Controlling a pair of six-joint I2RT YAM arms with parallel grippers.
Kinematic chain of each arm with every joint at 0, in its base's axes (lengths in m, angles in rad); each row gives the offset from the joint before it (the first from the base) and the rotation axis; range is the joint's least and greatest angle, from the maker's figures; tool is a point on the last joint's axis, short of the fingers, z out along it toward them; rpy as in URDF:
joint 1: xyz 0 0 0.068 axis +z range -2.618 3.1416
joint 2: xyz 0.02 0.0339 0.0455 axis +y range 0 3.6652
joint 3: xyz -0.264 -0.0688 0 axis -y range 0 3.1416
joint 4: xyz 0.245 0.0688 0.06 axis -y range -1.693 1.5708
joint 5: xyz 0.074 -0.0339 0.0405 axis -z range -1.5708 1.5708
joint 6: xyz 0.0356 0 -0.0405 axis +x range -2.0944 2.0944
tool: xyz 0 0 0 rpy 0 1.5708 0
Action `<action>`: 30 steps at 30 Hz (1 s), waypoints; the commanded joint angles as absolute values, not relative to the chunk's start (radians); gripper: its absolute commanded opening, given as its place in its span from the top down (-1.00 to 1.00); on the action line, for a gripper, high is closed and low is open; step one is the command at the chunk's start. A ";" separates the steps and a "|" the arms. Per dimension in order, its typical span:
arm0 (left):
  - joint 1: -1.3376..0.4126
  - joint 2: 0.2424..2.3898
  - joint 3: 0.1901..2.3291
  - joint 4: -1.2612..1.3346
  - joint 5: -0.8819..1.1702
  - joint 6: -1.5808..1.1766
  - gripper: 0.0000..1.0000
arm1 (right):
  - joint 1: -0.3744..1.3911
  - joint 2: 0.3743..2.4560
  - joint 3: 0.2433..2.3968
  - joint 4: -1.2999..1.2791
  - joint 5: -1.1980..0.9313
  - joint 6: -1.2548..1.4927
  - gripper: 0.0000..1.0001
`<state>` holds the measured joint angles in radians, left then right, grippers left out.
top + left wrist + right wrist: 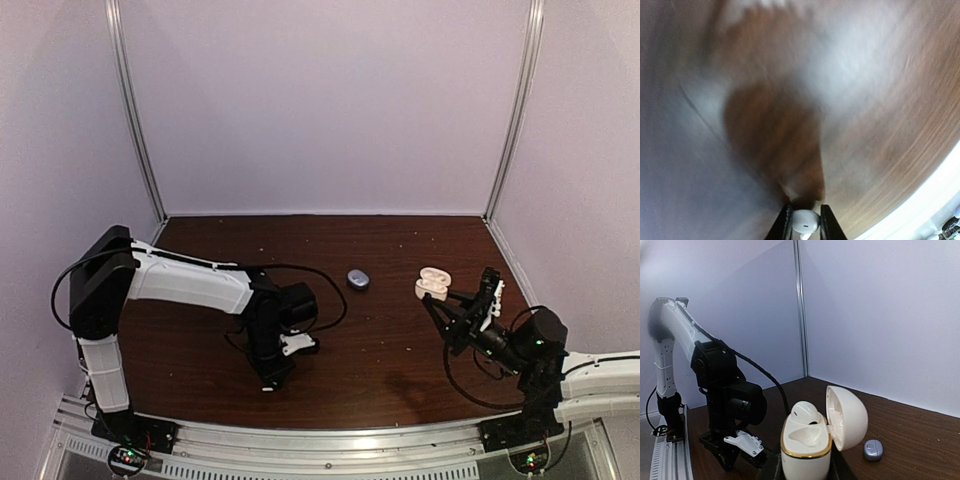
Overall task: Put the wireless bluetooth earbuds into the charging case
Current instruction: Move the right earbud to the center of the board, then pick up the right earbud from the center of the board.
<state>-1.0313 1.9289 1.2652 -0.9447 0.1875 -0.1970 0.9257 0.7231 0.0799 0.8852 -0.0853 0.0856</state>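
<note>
A white earbud [805, 221] with a short stem sits pinched between my left gripper's [805, 223] black fingers [784, 223], just over the brown table. In the top view that gripper [271, 378] points down at the table's near left; the earbud is a small white spot there. My right gripper [806, 471] is shut on a white charging case [805, 455] with a gold rim, held upright with its lid [847, 417] swung open. A second white earbud [807, 412] sits in the case's far slot; the near slot is bare. In the top view the case [432, 283] is at the right.
A small closed grey-blue case [358, 279] lies on the table [400, 350] between the arms, also in the right wrist view as the grey-blue case [873, 449]. White walls close off the back and sides. A metal rail [320, 445] runs along the near edge.
</note>
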 commanded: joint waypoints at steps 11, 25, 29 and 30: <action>-1.113 1.993 1.288 -1.088 0.118 -0.252 0.37 | 0.918 0.671 0.072 0.880 -0.090 0.106 1.00; -1.157 2.059 1.345 -1.138 0.067 -0.249 0.48 | 0.919 0.628 0.063 0.854 -0.078 0.101 1.00; -1.173 2.074 1.342 -1.155 0.034 -0.254 0.56 | 0.918 0.621 0.062 0.848 -0.072 0.100 1.00; -1.178 2.077 1.342 -1.156 0.030 -0.255 0.58 | 0.919 0.623 0.063 0.850 -0.072 0.100 1.00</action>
